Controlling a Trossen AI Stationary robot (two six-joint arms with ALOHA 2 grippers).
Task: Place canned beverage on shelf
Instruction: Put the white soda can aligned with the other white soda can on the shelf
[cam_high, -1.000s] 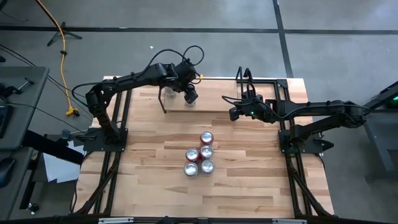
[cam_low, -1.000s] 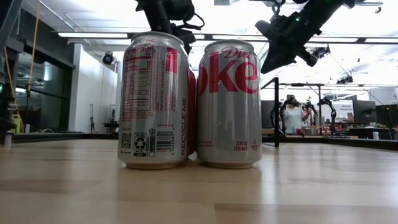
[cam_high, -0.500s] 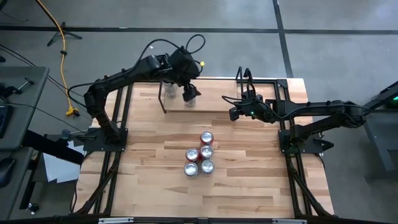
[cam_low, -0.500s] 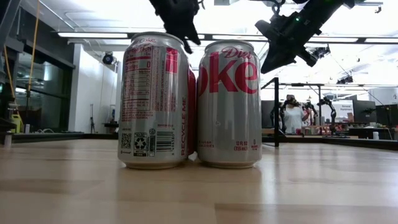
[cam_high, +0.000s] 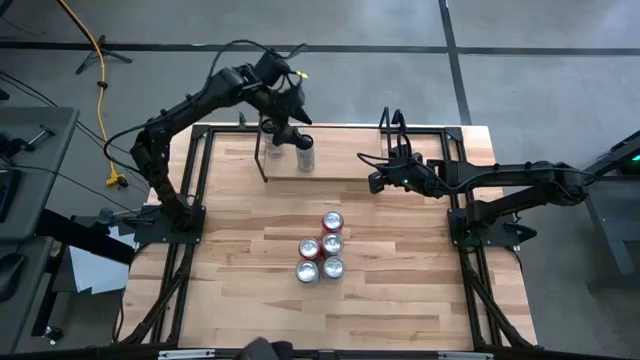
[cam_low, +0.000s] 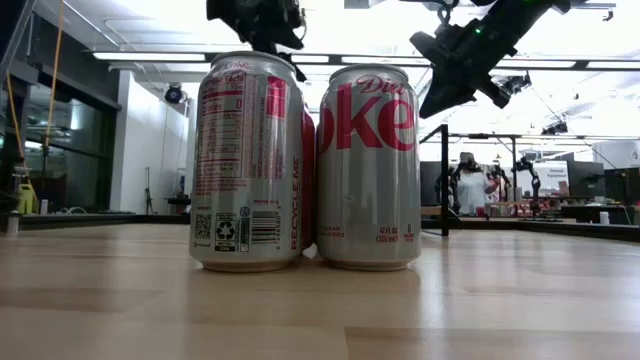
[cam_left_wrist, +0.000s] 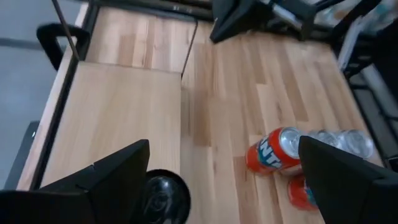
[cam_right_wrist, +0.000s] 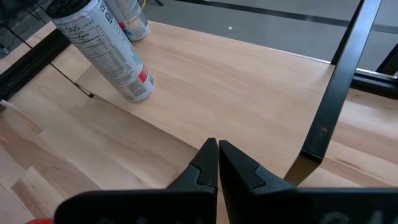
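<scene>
My left gripper (cam_high: 290, 118) spread, empty; can (cam_high: 305, 157) upright on shelf (cam_high: 340, 165), at 5 o'clock. Right gripper (cam_high: 374, 183) clenched, farther.

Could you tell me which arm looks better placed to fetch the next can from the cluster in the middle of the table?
Probably the left. Its gripper is open above the can standing on the shelf, apparently free. The right gripper is shut, hovering by the shelf's other end. Both are similarly far from the cluster of cans.

Shelf (cam_high: 335, 165) plank bare right of the standing can (cam_high: 305, 157), black uprights (cam_high: 262, 160) at its ends, five-can cluster (cam_high: 322, 247) mid-table
</scene>
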